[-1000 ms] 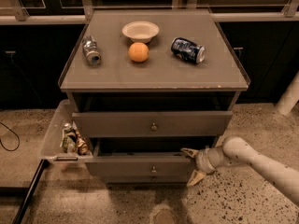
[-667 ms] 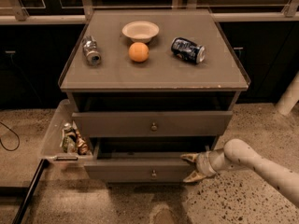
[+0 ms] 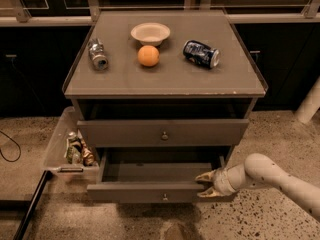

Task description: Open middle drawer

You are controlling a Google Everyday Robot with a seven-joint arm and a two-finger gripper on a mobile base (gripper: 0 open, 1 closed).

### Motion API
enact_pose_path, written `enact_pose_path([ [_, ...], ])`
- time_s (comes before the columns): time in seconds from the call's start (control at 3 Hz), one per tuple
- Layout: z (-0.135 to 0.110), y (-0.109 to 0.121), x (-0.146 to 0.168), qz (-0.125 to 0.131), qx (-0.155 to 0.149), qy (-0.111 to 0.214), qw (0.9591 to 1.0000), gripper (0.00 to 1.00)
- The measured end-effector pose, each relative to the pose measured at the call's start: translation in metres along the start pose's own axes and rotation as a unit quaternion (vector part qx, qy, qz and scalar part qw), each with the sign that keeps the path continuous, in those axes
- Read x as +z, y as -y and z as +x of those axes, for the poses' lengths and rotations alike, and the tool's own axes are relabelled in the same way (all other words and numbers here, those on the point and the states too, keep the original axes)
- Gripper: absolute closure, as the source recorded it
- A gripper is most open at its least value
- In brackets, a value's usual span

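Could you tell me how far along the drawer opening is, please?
Done: the middle drawer is already pulled well out, its inside showing. In hand: the gripper is at the right end of its front. Left: perhaps a little more pull, then backing away.

Speckled floor [image 3: 280,134] runs to dark, possibly glass-fronted cabinets [image 3: 285,59] under a pale rail [image 3: 45,20].
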State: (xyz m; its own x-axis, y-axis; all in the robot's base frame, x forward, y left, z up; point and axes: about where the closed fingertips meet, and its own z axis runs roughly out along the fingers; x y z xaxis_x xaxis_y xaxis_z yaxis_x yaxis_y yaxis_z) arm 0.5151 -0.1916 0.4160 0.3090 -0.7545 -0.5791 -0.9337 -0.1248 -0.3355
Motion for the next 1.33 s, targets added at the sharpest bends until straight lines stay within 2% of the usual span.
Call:
enact_pose_path([
  [0.33,-0.001,-0.001,0.000,-0.001,0.000,0.000,1.0000,0.87],
  [1.0,-0.001,-0.001,0.000,-0.001,0.000,0.001,1.0000,0.38],
  [1.33,0.002,-0.012,0.005,-0.004,-0.007,0.015,0.9999,0.41],
])
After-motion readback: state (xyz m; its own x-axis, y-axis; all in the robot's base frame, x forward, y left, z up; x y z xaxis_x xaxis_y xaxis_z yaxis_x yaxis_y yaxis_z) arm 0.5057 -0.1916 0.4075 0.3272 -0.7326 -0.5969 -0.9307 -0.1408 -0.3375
